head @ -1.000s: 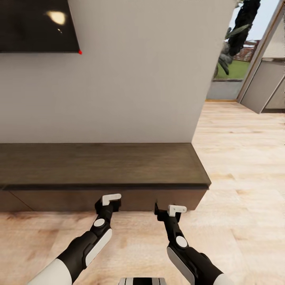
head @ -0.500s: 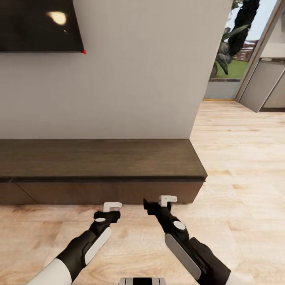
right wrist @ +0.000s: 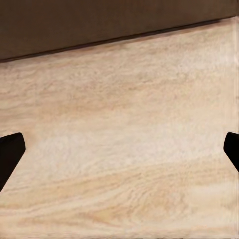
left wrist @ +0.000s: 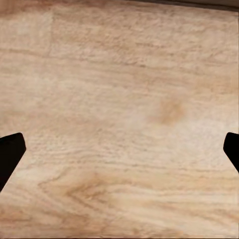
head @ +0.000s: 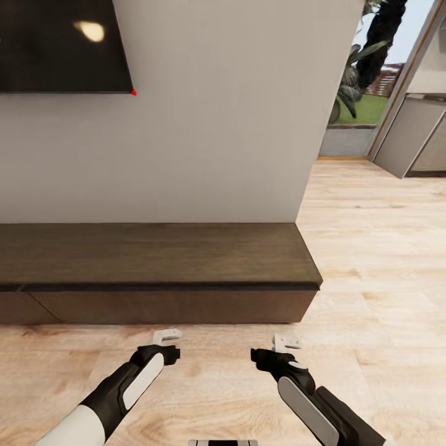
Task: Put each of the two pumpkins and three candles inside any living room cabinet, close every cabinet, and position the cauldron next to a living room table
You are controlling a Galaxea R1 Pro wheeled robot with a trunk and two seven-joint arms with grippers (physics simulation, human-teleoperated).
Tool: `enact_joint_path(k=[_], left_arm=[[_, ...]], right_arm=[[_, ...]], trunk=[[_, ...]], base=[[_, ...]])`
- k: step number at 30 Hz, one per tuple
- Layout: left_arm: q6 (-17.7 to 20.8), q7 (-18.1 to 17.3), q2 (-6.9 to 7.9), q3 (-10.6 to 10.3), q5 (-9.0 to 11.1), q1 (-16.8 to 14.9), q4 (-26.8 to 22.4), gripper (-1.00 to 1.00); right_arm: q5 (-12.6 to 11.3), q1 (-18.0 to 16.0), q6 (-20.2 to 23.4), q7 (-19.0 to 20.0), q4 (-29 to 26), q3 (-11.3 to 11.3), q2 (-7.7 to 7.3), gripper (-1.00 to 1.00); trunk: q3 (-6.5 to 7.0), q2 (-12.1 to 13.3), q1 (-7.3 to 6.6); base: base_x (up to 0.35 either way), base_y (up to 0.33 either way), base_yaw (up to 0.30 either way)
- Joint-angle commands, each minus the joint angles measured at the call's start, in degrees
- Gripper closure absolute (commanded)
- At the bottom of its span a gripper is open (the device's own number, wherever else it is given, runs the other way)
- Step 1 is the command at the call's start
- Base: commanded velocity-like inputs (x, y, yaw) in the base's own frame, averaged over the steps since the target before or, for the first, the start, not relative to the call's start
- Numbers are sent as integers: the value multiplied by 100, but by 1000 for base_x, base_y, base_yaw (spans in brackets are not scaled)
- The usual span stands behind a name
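Your left jaws [head: 168,336] stand wide apart with nothing between them: in the left wrist view the two black fingertips [left wrist: 10,155] sit at opposite edges of the picture, bare light wood plank floor [left wrist: 124,119] spanning the gap. Your right jaws [head: 286,341] are spread just as wide and empty; its wrist view has the fingertips [right wrist: 10,152] at the edges, floor between, and the dark front of the cabinet [right wrist: 99,22] across the far side.

Both arms reach forward and low from the bottom of the head view. Left forearm, black with a white panel, angles up and inward from the lower left; its white-capped gripper hangs over the floor just short of the cabinet front. Right forearm comes in from the lower right, angling inward, wrist bent, gripper likewise over bare floor and near the cabinet base. The two grippers are level with each other and apart. Neither touches the cabinet.

The low, long dark-brown wood cabinet [head: 155,260] runs along the pale wall [head: 217,124] straight ahead, its flat handle-less front panels flush and shut as far as you can see; its top is bare. Its right end stops where the wall ends.

Above left, a black glossy wall screen [head: 62,43] with a small red light at its lower corner. Past the wall's end, plank floor runs on to a glazed door [head: 371,93] with greenery outside.
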Motion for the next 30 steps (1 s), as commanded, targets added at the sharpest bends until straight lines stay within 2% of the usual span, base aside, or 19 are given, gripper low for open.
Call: enact_joint_path(k=[1,5,8,13,24,30], left_arm=[[1,58,14,-27,72,-5,99,-100],[-2,63,28,-15,175,-5,294,-100],[-12,72,33,8,314,-5,444,-100],[-58,61,21,15,396,12,807,-100],[-79,37,25,14,394,13,860,-100],[-80,39,25,14,394,13,860,-100]], right_arm=[[-19,15,6,-45,32,23,-6,-100],[1,105,-11,-19,163,33,-4,-100],[1,139,-33,4,476,38,25,-100],[-22,149,-43,22,958,37,52,-100],[-48,149,-48,29,1474,5,54,-100],[-41,149,-48,32,1528,2,61,-100]], trunk=[[14,39,-24],[85,200,-111],[139,320,-177],[229,520,-287],[427,962,-529],[534,1202,-661]], base=[[0,0,0],[0,0,0],[0,0,0],[0,0,0],[-148,0,5],[-36,0,191]])
